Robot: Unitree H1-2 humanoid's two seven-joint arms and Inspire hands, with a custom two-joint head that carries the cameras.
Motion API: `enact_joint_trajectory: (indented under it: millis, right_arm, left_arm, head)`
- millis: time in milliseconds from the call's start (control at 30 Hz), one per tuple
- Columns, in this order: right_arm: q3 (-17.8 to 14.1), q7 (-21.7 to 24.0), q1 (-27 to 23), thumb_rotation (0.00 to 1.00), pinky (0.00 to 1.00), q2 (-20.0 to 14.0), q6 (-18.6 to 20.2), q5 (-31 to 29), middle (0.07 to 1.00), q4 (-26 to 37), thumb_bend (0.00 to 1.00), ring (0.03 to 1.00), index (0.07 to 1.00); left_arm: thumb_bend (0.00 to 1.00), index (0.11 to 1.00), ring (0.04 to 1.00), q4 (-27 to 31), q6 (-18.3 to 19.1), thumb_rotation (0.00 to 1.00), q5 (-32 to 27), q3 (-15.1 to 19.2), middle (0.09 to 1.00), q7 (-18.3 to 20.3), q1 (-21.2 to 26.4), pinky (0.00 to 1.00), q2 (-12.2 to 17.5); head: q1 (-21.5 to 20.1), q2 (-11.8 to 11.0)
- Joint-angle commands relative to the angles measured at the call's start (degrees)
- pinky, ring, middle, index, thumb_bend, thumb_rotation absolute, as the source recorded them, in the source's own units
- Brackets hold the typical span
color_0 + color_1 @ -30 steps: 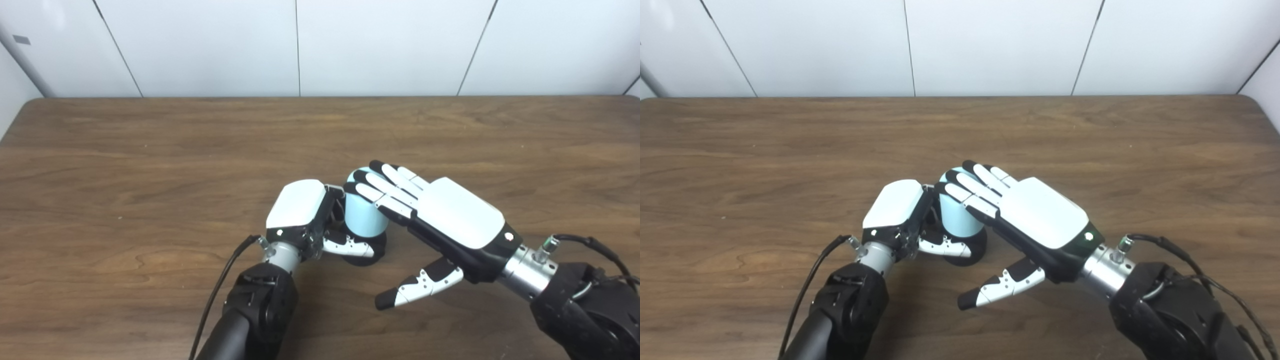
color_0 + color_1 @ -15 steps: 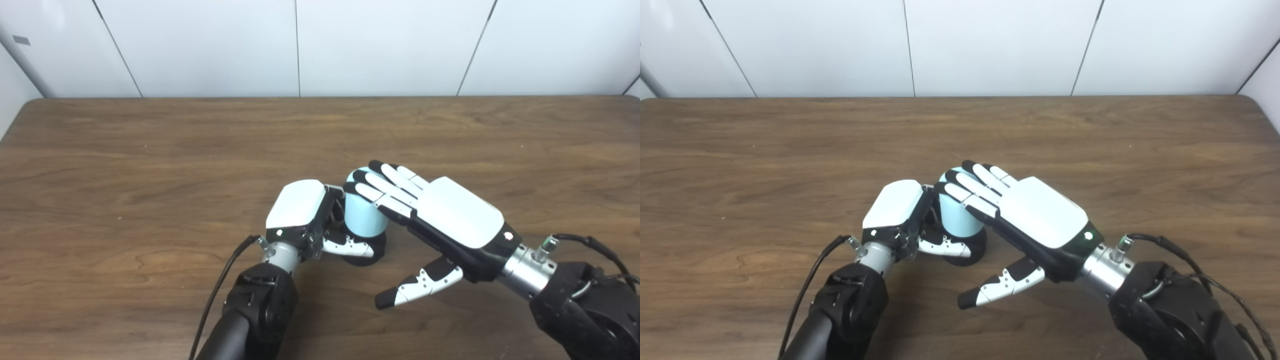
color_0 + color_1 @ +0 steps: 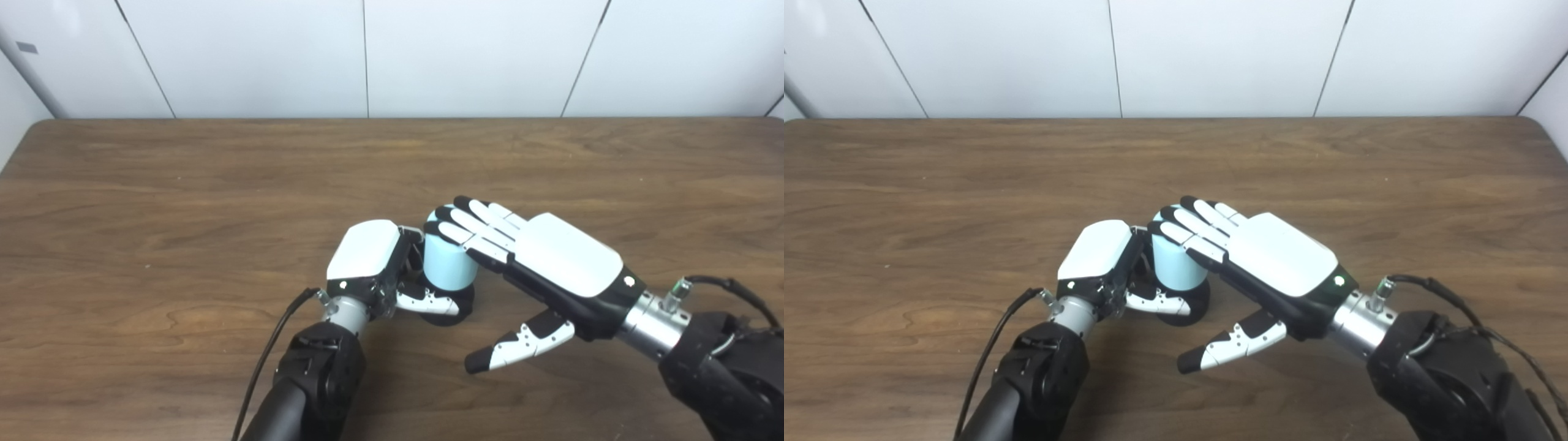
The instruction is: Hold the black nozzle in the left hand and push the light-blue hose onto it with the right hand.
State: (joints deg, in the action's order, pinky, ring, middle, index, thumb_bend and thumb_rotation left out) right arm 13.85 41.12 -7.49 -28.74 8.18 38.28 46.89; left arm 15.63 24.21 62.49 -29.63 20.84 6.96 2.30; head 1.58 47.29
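Note:
A short light-blue hose piece [image 3: 446, 264] stands upright on the black nozzle [image 3: 460, 301], whose dark base rests on the table in the middle. My left hand [image 3: 373, 263] is shut on the nozzle, thumb curled across its front and fingers hidden behind the hose. My right hand [image 3: 539, 257] is open and flat, palm down, with its fingers [image 3: 468, 223] lying over the top of the hose and its thumb hanging free below. The top rim of the hose is mostly covered by those fingers.
The wooden table [image 3: 184, 202] stretches wide on both sides, its far edge meeting a white panelled wall [image 3: 367, 55]. A black cable [image 3: 269, 349] runs along my left forearm.
My right hand and forearm have shifted slightly to the right and up at the wrist, fingers still on the hose top. The left hand, nozzle and hose have not moved.

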Motion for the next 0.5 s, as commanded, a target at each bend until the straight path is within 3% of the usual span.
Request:
enact_joint_trajectory:
  millis: [0,267,467]
  right_arm:
    - [-1.78,0.91,-1.8,0.92,1.0,-0.63,1.22,-0.72,0.994,2.17,0.62,1.0,0.978]
    - [-4.86,-0.4,-4.0,0.94,1.0,2.59,1.76,-1.45,0.995,2.98,0.62,1.0,0.979]
    - [-5.2,1.18,-4.42,0.94,1.0,2.58,2.06,-1.05,0.988,2.69,0.63,1.0,0.974]
  left_arm:
    - [0.5,0.468,0.482,-3.27,1.38,0.0,-0.97,-0.69,0.528,3.98,-2.9,0.47,1.02]
    - [0.5,0.466,0.488,-3.43,1.5,0.0,-0.85,-0.59,0.531,3.99,-2.96,0.48,1.14]
    - [0.5,0.469,0.475,-3.41,1.51,0.0,-0.94,-0.54,0.531,3.61,-3.28,0.47,0.96]
  head:
    - [-0.07,0.05]
    - [-0.31,-0.08]
    - [-0.07,0.09]
